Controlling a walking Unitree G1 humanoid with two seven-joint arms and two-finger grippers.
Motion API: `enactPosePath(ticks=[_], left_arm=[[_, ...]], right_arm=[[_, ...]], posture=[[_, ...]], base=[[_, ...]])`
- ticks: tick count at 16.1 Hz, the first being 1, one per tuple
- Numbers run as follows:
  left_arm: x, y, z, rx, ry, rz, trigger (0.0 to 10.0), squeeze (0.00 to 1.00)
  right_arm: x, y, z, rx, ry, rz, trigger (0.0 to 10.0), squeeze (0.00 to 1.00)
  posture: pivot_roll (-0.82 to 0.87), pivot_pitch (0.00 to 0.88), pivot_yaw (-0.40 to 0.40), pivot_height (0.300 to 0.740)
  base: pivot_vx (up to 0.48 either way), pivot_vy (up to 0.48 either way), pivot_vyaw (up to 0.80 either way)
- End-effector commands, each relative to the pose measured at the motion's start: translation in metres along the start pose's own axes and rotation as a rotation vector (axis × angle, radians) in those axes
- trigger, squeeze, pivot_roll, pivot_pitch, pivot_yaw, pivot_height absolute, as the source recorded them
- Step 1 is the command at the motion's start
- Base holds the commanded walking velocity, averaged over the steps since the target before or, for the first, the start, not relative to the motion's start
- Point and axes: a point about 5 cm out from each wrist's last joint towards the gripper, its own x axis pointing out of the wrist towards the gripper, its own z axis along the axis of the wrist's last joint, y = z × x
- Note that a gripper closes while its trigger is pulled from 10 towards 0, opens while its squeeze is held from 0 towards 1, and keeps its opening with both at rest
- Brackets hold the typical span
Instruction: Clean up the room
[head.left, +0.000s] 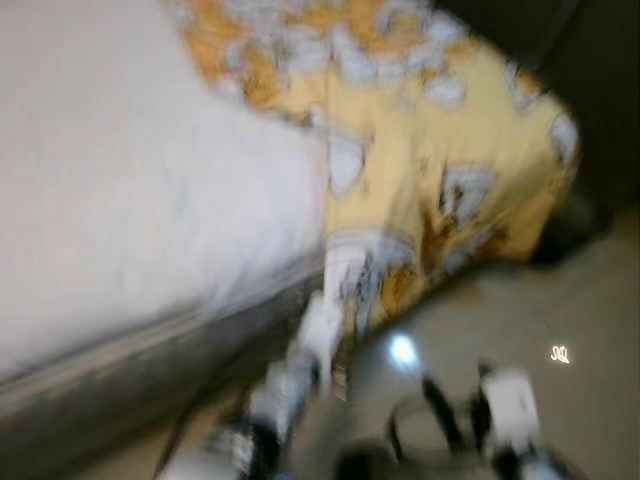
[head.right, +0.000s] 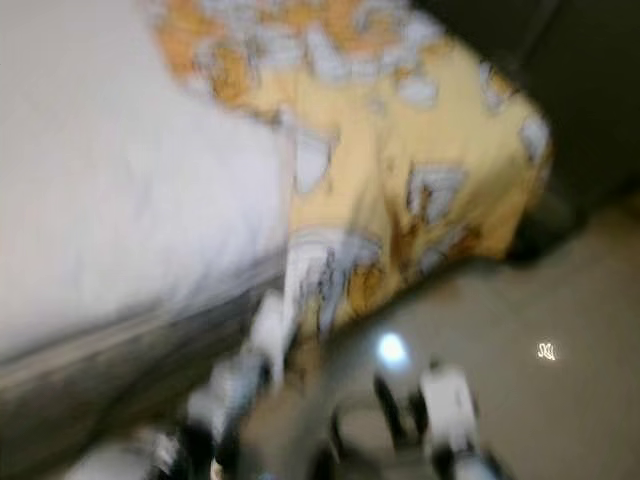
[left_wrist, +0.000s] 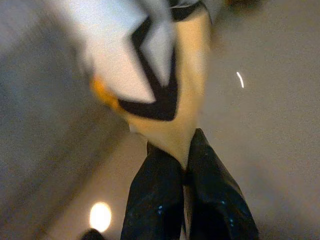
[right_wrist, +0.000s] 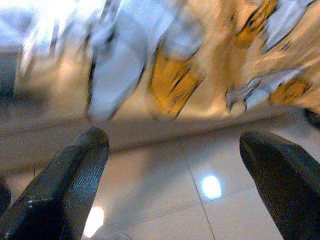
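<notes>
Now left tool (left_wrist: 186, 165) clenched on yellow patterned blanket (head.left: 420, 170) corner beside white bed (head.left: 130, 180); right tool (right_wrist: 175, 190) released below blanket.

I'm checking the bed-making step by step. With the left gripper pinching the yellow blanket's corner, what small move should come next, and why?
Probably lift the corner up over the white mattress: the left gripper is shut on the yellow blanket, which hangs off the bed's edge toward the floor.
</notes>
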Motion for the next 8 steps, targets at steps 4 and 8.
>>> enactPosePath(ticks=[4, 8], left_arm=[[-0.002, -0.065, -0.016, -0.063, 0.096, -0.287, 10.0, 0.00], [-0.009, -0.107, -0.020, -0.163, 0.128, -0.471, 10.0, 0.00]], right_arm=[[-0.012, -0.004, -0.012, 0.006, 0.059, 0.017, 10.0, 0.00], [-0.014, -0.003, -0.013, 0.003, 0.070, 0.047, 10.0, 0.00]], posture=[[-0.16, 0.152, -0.106, 0.740], [-0.17, 0.158, -0.113, 0.740]], base=[[0.000, 0.000, 0.00], [0.000, 0.000, 0.00]])
